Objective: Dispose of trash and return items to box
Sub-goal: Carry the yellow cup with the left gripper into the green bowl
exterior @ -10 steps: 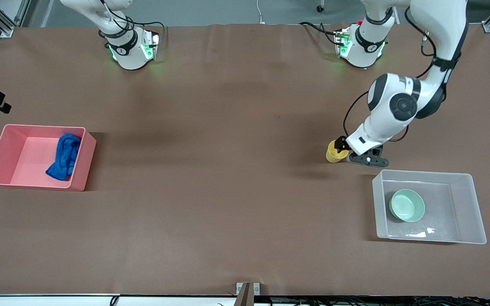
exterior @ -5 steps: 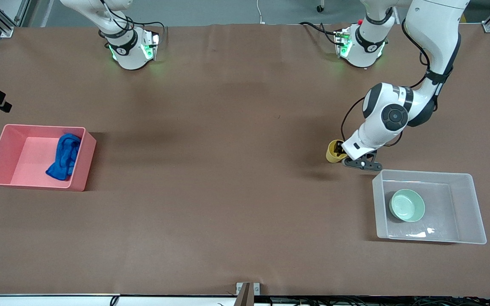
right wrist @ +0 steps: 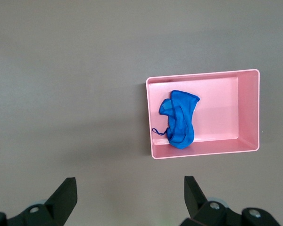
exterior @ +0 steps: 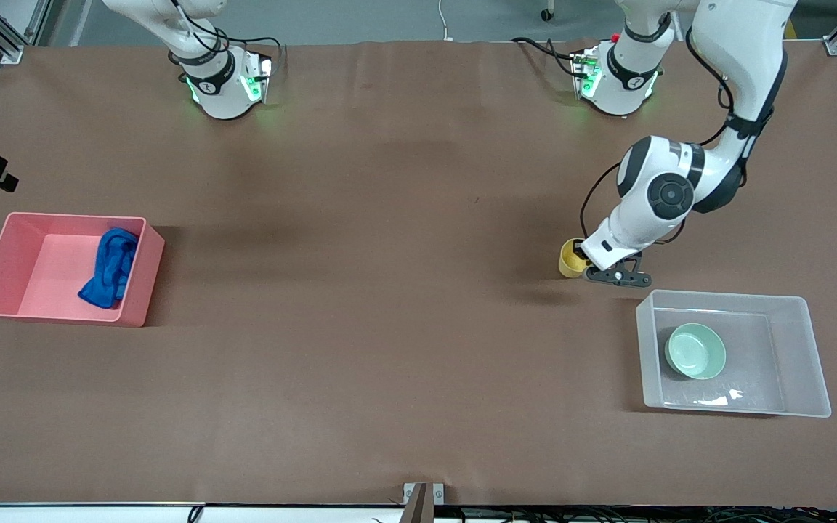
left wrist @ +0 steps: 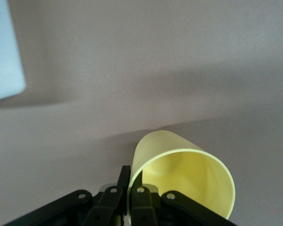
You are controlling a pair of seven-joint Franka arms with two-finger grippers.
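The yellow cup (exterior: 569, 260) is on or just above the table, beside the clear box (exterior: 724, 294) and farther from the front camera. My left gripper (exterior: 580, 258) is shut on its rim; in the left wrist view one finger is inside the cup (left wrist: 184, 174) and one outside, at my left gripper (left wrist: 131, 178). The mint-green bowl (exterior: 695, 351) lies in the clear box. The blue rag (exterior: 108, 267) lies in the pink bin (exterior: 73, 216). My right gripper (right wrist: 129, 197) is open and empty, high over the table, at the left edge of the front view. It sees the rag (right wrist: 179, 117) in the pink bin (right wrist: 247, 108).
The clear box stands near the left arm's end of the table and the pink bin near the right arm's end. A corner of the clear box (left wrist: 4, 47) shows in the left wrist view. A glare of light lies on the box floor.
My left arm's wrist has shifted slightly toward the right arm's end, still on the cup, which has hardly moved. The right arm has not moved.
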